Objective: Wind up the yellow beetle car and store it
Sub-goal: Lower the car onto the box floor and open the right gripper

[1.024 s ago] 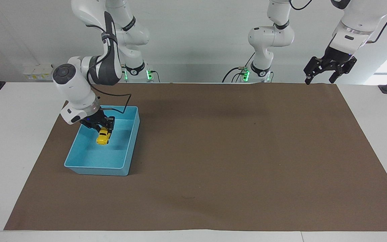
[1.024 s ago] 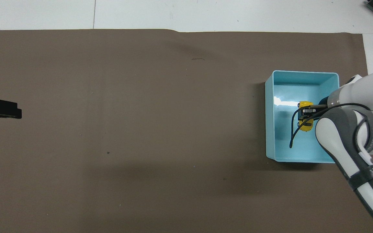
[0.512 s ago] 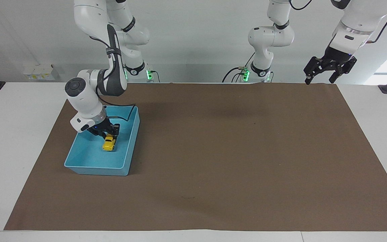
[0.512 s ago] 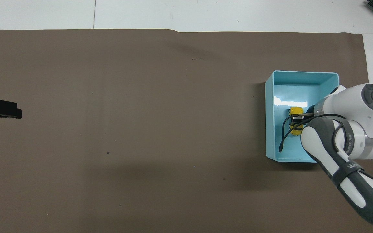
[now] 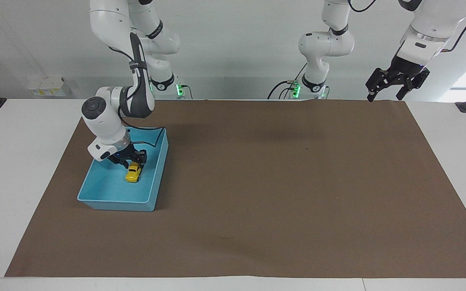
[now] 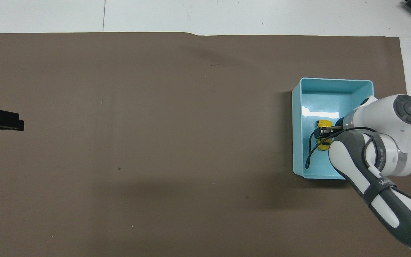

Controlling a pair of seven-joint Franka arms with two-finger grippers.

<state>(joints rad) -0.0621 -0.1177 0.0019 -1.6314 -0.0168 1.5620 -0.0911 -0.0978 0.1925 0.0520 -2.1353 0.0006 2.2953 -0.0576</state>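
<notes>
Yellow beetle car (image 5: 133, 173) lower, mid-bin (image 5: 95, 190).

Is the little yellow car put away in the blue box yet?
Nearly. The yellow beetle car is already down inside the light blue bin, at or just above its floor. The right gripper is opening around it. Left to do: let go and lift out. The left gripper waits in the air, open, over the mat's side edge.
</notes>
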